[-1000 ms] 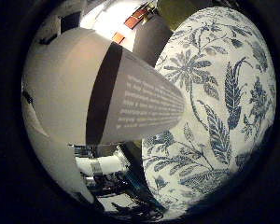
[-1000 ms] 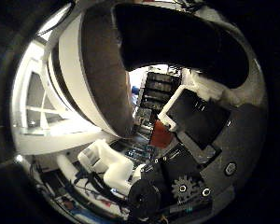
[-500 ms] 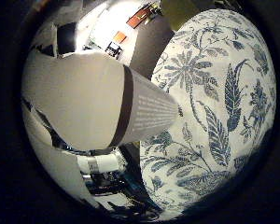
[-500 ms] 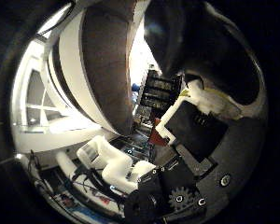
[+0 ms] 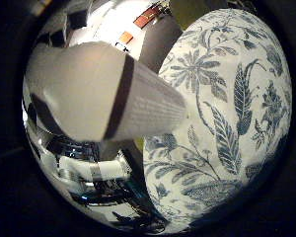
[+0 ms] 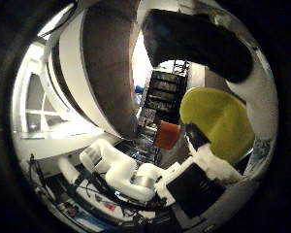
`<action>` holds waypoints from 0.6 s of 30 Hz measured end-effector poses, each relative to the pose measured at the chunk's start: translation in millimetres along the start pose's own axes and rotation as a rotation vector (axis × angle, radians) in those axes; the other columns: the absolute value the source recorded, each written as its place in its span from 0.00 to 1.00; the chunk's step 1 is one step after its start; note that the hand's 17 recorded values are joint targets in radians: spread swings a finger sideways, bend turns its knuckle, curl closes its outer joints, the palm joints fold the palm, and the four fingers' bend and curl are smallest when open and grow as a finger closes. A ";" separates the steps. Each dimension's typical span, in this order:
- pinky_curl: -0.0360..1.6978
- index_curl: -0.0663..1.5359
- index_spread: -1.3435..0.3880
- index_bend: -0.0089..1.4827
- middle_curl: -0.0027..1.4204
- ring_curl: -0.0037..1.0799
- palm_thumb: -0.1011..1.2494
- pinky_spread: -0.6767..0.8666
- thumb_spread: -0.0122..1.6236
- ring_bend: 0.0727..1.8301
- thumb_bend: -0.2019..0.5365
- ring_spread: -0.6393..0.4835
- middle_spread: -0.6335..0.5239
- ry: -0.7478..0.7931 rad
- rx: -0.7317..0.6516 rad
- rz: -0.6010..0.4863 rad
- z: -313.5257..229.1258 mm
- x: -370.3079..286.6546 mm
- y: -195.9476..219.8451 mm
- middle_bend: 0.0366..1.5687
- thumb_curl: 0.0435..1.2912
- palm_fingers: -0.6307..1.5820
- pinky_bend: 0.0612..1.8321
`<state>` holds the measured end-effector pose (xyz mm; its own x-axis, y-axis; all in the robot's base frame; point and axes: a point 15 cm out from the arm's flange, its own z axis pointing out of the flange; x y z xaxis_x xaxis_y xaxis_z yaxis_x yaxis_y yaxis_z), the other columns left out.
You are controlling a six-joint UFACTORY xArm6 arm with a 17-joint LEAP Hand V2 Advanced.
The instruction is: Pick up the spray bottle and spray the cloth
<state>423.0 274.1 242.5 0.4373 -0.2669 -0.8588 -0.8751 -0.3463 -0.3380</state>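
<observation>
**Bottle's still on the table and not in hand, grasp step coming up**

So the spray bottle (image 5: 89, 94) is standing in front of the palm, filling a big chunk of the little-finger side palm view. In the little-finger side view it's reading as a pale body with a dark stripe and a block of fine print running along it. In the thumb side view part of the room is arcing past the camera as a big curved white and brown surface, and the hand (image 6: 194, 41) is wrapping a dark padded finger across in front of it, with a white and black finger part (image 6: 194, 187) on the other side. I'm calling that fingers not yet closed round the bottle.

The floral blue and white patterned surface (image 5: 227, 123) is taking up the other half of the little-finger view, just beside the bottle. There's also a yellow thing (image 6: 218, 124) showing past the fingers in the thumb view. I can't tell for sure which one is the cloth, though the floral one looks more like it to me.

My read: the pick-up part isn't done yet and we're heading into the grasping bit. Next move is getting the hand round the bottle to grasp it. I can't see the nozzle or trigger here.
</observation>
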 end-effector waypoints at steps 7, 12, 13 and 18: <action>0.39 0.32 0.57 0.14 0.32 0.41 0.71 0.65 0.59 0.31 0.24 0.54 0.55 0.054 0.019 0.005 -34.6 19.9 4.1 0.24 0.43 0.32 0.25; 0.35 0.29 0.57 0.12 0.30 0.38 0.71 0.67 0.59 0.28 0.24 0.55 0.56 0.097 0.037 0.015 -63.4 32.1 7.8 0.20 0.42 0.34 0.22; 0.34 0.29 0.57 0.12 0.29 0.38 0.71 0.68 0.60 0.27 0.24 0.55 0.56 0.106 0.043 0.014 -69.7 33.2 7.7 0.20 0.42 0.34 0.22; 0.31 0.26 0.58 0.12 0.28 0.36 0.71 0.69 0.60 0.25 0.24 0.57 0.57 0.119 0.066 0.008 -95.5 28.1 9.2 0.18 0.41 0.36 0.21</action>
<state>447.1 177.5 252.0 0.4485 -0.3756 -0.8110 -0.8886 -0.2846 -0.3596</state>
